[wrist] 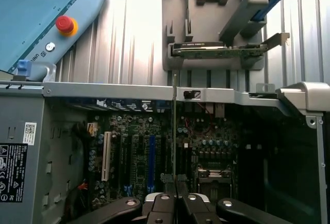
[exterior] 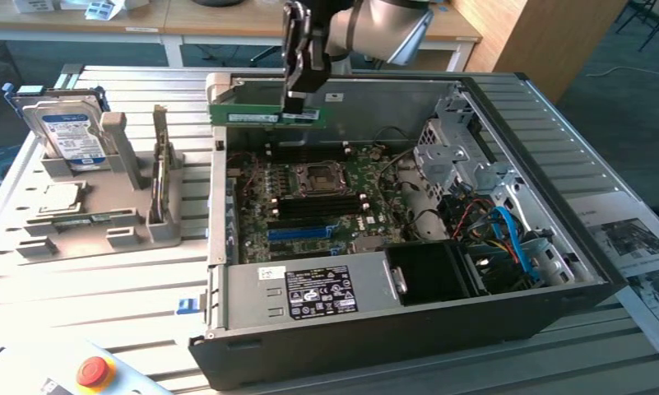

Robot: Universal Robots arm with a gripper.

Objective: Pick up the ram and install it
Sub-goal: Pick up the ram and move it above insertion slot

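The ram [exterior: 266, 115] is a long green stick with a white sticker. It hangs level above the open computer case [exterior: 549, 309], over the motherboard [exterior: 307, 197]. My gripper [exterior: 296, 105] is shut on it from above, near the ram's end toward the exterior view's right. In the wrist view the ram [wrist: 174, 126] appears edge-on as a thin strip rising from between my fingertips [wrist: 164, 202], with the gripper [wrist: 176, 203] closed around it and the motherboard [wrist: 206, 146] beyond.
A grey fixture [exterior: 88, 239] on the exterior view's left holds a hard drive [exterior: 71, 136], an upright expansion card [exterior: 161, 169] and a processor [exterior: 60, 197]. A pendant with a red stop button [exterior: 93, 372] lies in front. The power supply [exterior: 318, 292] and cables [exterior: 505, 239] fill the case's near side.
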